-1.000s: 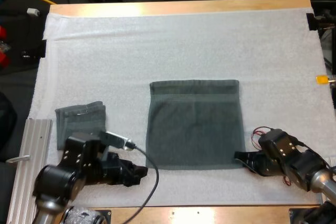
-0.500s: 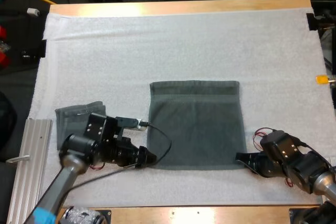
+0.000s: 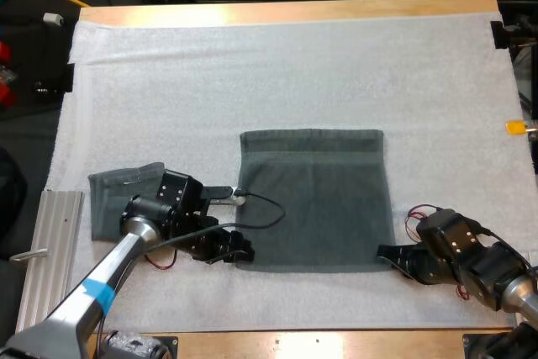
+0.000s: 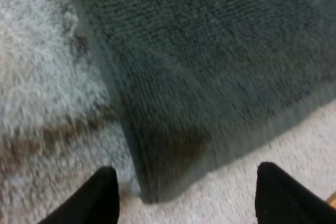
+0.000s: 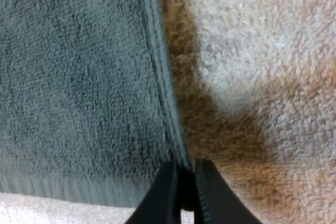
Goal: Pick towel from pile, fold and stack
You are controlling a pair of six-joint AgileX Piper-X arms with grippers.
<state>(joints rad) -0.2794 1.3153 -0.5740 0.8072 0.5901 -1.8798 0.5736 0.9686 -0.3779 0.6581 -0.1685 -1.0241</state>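
High view, left arm: the left pincer (image 3: 239, 253) has swung in from the near-left of the mat (image 3: 277, 73) and now sits right at the near-left corner of the spread towel (image 3: 315, 199).
High view, right arm: no change; the right pincer (image 3: 387, 254) stays parked at the towel's near-right corner.
High view, towel: it lies flat in the middle of the mat, and its outline has not shifted.
High view, stack: the folded stack (image 3: 118, 195) rests to the left, just beyond the left arm and clear of the spread towel.
Left wrist view: the black fingers (image 4: 102, 198) stand wide apart either side of the towel's corner, so this pincer is open and grips nothing yet.
Right wrist view: the fingers (image 5: 165, 192) are drawn in tight with the towel's hem running in between them, so this pincer is closed on the edge.
Meaning: both near corners are now covered. By the look of it only the left-hand pinch is missing before the near edge can be lifted and carried to the far edge for the first fold.
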